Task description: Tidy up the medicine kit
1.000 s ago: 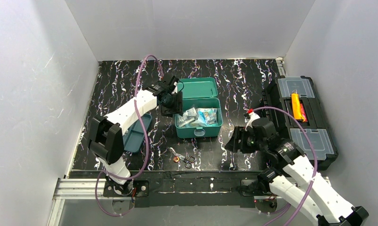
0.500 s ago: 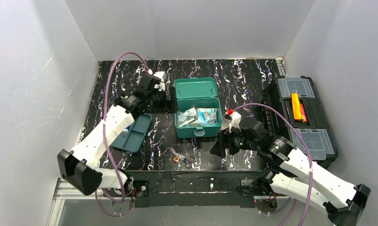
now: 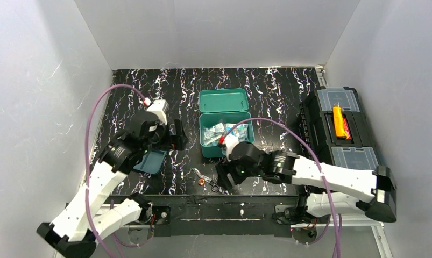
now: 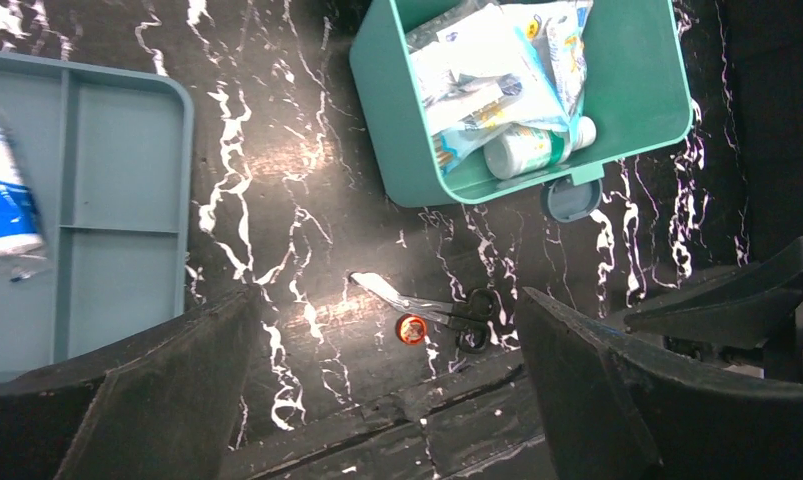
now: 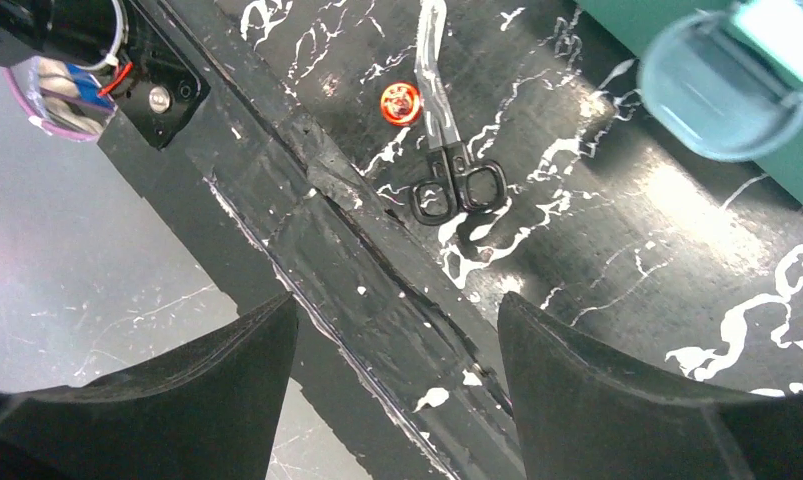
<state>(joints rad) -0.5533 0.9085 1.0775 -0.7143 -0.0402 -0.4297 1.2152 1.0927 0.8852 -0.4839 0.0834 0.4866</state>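
Roughly midway: medicine kit (image 3: pixel 211 150) sits open mid-bench, packets and a bottle inside. Left to do, I'd say: inner tray (image 3: pixel 154 161) lies out on its left holding one packet (image 4: pixel 2 190), scissors (image 5: pixel 447 150) loose by the near edge. Left claw (image 4: pixel 385 300) and right claw (image 5: pixel 397 300) both spread wide, empty; right one is over the scissors.

Black, white-veined tabletop (image 3: pixel 186 161) lies open between the flat blue-grey plastic tray (image 3: pixel 154 160) on the left and the open teal plastic medicine kit (image 3: pixel 209 151), itself crowded with pouches (image 3: pixel 216 130). Nearer, black-handled scissors (image 3: pixel 211 181) and a small orange disc (image 3: pixel 201 182) lie in the way. The white right arm (image 3: pixel 332 174) crosses the near right; farther back, tabletop separates kit and black plastic toolbox (image 3: pixel 338 98).
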